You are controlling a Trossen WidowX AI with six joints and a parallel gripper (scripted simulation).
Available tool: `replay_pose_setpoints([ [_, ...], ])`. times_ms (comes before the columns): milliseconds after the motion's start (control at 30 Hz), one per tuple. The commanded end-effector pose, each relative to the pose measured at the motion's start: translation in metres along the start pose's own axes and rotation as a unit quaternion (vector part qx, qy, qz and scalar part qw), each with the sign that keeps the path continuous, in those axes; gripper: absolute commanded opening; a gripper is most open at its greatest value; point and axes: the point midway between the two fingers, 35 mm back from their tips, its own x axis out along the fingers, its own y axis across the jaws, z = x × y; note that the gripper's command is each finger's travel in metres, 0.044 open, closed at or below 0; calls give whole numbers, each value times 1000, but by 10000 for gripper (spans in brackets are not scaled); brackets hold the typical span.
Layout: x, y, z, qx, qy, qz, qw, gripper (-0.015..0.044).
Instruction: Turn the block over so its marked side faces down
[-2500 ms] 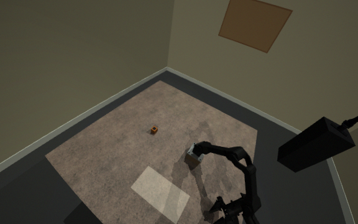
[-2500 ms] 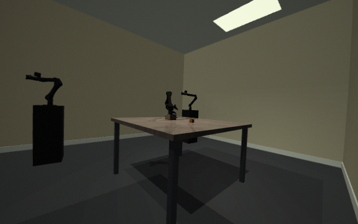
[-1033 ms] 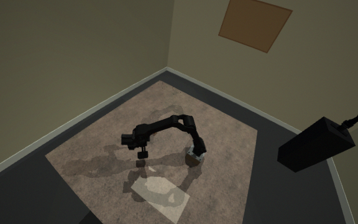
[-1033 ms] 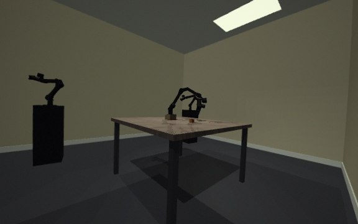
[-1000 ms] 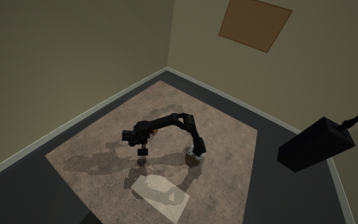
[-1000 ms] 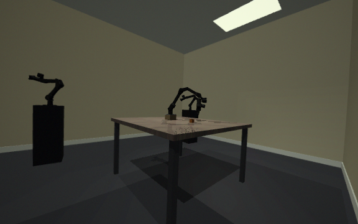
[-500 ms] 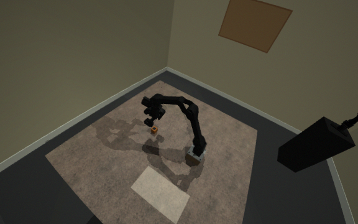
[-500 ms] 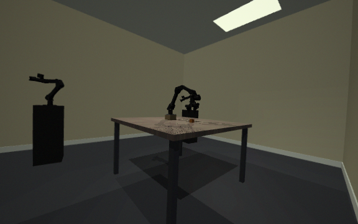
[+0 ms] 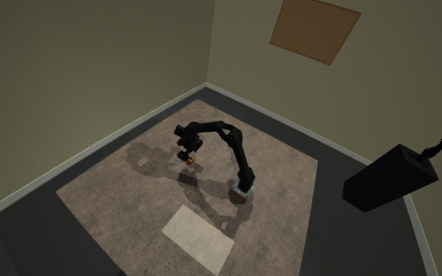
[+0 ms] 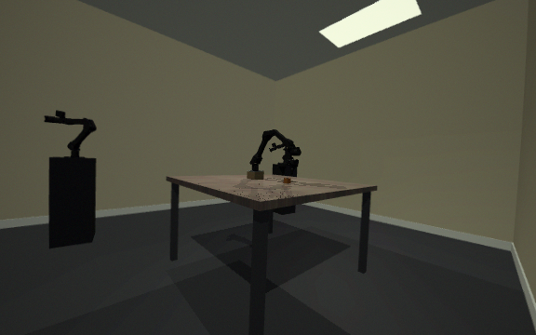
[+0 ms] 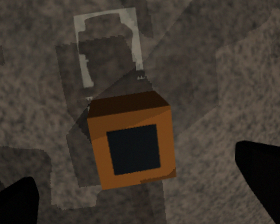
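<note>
The orange block (image 9: 191, 160) (image 10: 287, 180) (image 11: 96, 160) rests on the table (image 9: 102, 199) (image 10: 217, 182). In the wrist view its dark square mark (image 11: 134, 150) shows on the face turned up toward the camera. The block's sides look slightly rotated against the view. My gripper (image 9: 189, 152) (image 10: 288, 171) (image 11: 137, 172) is open and empty, above the block and pointing down. In the wrist view one finger is at the lower left and the other at the right, with the block between them in the picture and a gap on each side.
My arm's base (image 9: 241, 192) (image 10: 255, 175) stands on the table to one side of the block. A bright patch of light (image 9: 198, 239) lies on the tabletop. Dark pedestals (image 9: 390, 178) (image 10: 73, 202) with other arms stand off the table.
</note>
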Motion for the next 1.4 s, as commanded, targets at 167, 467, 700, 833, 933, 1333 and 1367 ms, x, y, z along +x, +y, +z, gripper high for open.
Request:
replay_pose_setpoints([
  [167,14,0,-1,0,2,1,1000,440],
  [467,29,0,-1,0,2,1,1000,440],
  [700,39,0,-1,0,2,1,1000,440],
  [833,40,0,-1,0,2,1,1000,361],
  [933,40,0,-1,0,2,1,1000,282],
  [1333,40,0,-1,0,2,1,1000,124],
  [1367,40,0,-1,0,2,1,1000,118],
])
